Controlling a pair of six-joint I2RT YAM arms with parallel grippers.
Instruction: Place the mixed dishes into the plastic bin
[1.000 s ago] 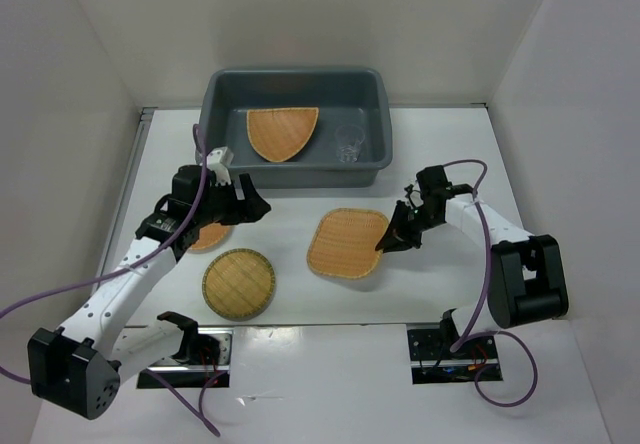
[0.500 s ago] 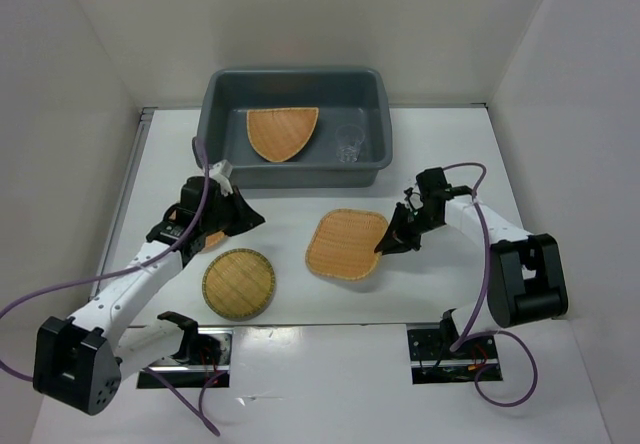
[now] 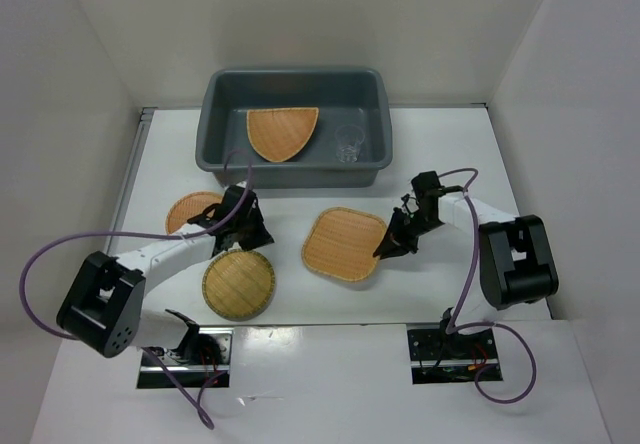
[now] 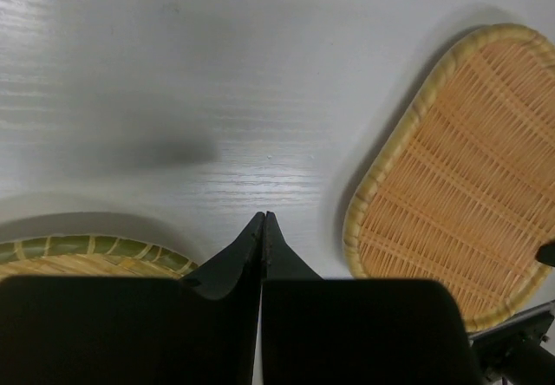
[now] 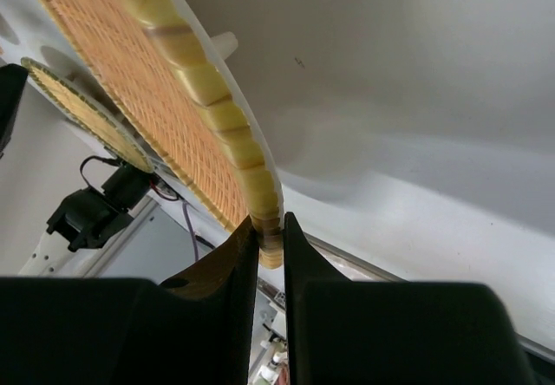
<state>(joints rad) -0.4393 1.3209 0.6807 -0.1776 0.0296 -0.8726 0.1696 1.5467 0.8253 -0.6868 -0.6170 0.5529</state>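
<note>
The dark grey plastic bin [image 3: 225,134] stands at the back and holds a fan-shaped wicker tray [image 3: 283,132] and a clear glass cup [image 3: 349,145]. A rounded square wicker tray [image 3: 342,243] lies mid-table. My right gripper [image 3: 385,248] is shut on its right rim [image 5: 264,220], and that edge looks slightly raised. One round tray [image 3: 239,284] lies in front and another [image 3: 190,210] at the left. My left gripper [image 3: 263,241] hangs low between the front round tray [image 4: 87,255] and the square tray [image 4: 468,194]. It is shut [image 4: 263,220] on nothing.
White walls close in the table on the left, back and right. Both arm bases and their cables [image 3: 470,264] sit at the near edge. The left arm [image 3: 160,256] stretches low across the table between the two round trays.
The left arm has dropped and reached right, uncovering the left round tray, and its gripper has shut. The right gripper has barely moved and still holds the square tray.
</note>
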